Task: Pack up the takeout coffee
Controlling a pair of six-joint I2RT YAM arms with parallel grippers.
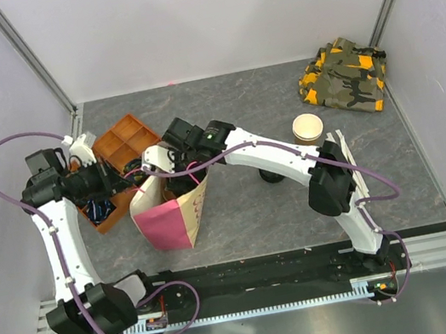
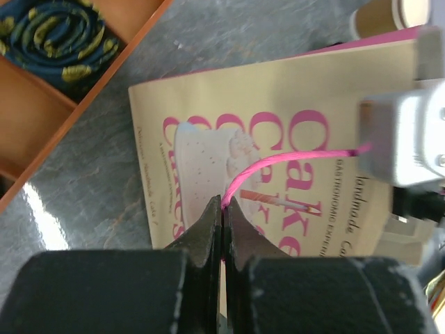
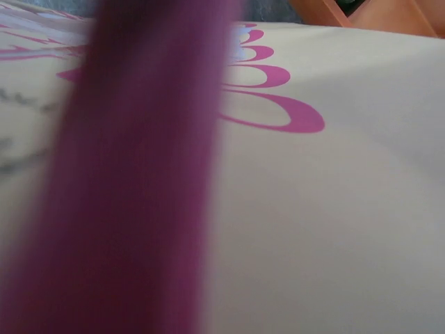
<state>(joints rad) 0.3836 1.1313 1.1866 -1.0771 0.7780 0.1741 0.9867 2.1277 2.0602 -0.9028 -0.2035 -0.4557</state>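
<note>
The left wrist and top external views show left claw [image 2: 223, 202] clamped on pink handle [image 2: 306, 154]; right claw [image 1: 191, 159]: cannot tell.

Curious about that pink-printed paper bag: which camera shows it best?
The top external view: nearly the whole bag shows, standing. The left wrist view shows only its printed side and pink handle; the right wrist view, a blurred close-up.

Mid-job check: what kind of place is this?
Probably a lab test cell: white wall panels on aluminium struts enclose a grey tabletop, and a slotted mounting rail runs along its near edge.
</note>
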